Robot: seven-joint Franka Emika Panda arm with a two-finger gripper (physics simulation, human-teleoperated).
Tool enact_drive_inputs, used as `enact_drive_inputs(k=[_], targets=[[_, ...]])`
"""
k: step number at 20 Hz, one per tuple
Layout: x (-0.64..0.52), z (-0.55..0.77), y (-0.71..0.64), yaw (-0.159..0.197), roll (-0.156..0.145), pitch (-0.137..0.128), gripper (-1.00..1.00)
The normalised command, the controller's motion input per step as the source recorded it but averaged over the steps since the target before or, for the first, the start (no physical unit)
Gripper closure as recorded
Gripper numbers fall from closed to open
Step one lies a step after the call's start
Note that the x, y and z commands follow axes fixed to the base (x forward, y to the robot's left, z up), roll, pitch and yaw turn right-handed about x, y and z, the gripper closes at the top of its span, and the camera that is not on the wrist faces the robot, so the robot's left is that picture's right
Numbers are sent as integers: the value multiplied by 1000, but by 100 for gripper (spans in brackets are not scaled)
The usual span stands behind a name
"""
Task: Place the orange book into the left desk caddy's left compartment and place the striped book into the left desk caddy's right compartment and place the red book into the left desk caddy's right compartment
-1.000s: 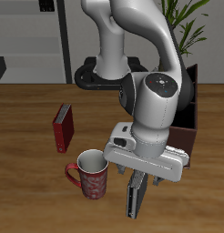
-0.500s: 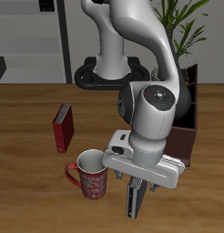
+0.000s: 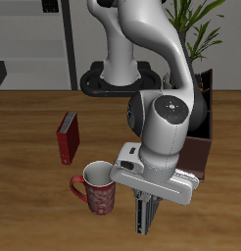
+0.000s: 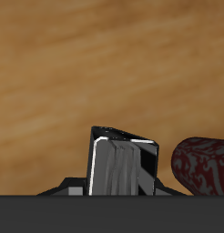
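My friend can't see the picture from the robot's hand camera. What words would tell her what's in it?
A thin dark striped book stands upright on a wooden table, seen from just above. Part of a red-patterned mug peeks in beside it.

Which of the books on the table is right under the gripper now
The striped book, dark grey-black, standing upright beside the mug, with the gripper directly over it. The red book stands farther back, apart from the arm.
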Motion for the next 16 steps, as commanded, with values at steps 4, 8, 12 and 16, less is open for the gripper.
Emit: enact_drive_inputs(k=[4,8,12,16], targets=[[-70,229,-56,37,-2,-52,100],[-73,110,-33,1,7,-17,100],[-363,775,60,70,22,-111,100],[-309,453,62,7,125,-43,100]])
